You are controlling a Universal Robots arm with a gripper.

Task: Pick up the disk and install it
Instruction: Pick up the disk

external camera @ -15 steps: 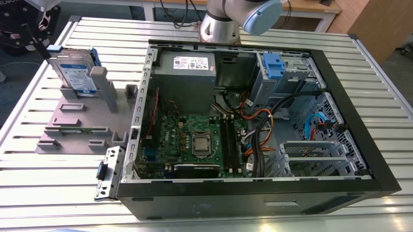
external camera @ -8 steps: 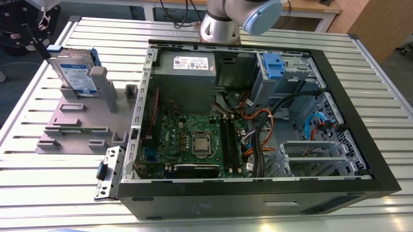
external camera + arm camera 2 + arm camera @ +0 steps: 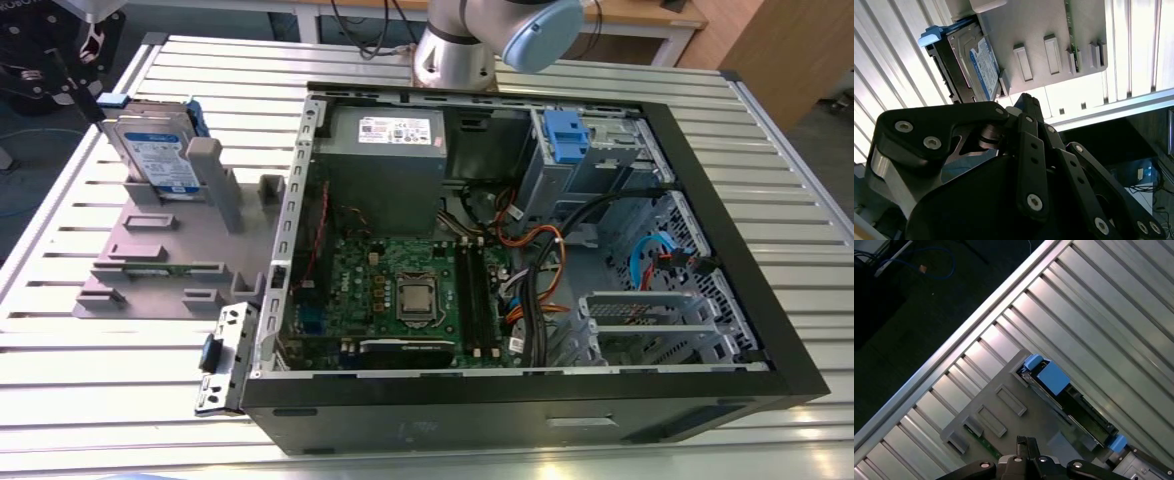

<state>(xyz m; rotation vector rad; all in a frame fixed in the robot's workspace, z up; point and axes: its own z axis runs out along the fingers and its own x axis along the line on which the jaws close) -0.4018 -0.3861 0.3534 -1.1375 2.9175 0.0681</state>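
The disk (image 3: 151, 150) stands on edge in a slot of the grey holder (image 3: 154, 255), on the table at the exterior view's left. It is silver-grey with a white-and-blue label and a bright blue bracket. My gripper (image 3: 63, 70) hangs above the table's far left edge, just beyond the disk and apart from it. In the second wrist view the disk (image 3: 978, 65) lies past the black gripper (image 3: 1026, 100), whose fingers look shut with nothing between them. The first wrist view looks down on the disk's top edge (image 3: 1069, 401) with the gripper (image 3: 1024, 444) beside it.
The open computer case (image 3: 767, 330) lies on its side and takes up the middle and the exterior view's right of the slatted table. Inside are a motherboard (image 3: 400, 290), a grey power supply (image 3: 387, 130), cables and a drive bay with a blue latch (image 3: 567, 135). The arm's base (image 3: 457, 55) stands behind it.
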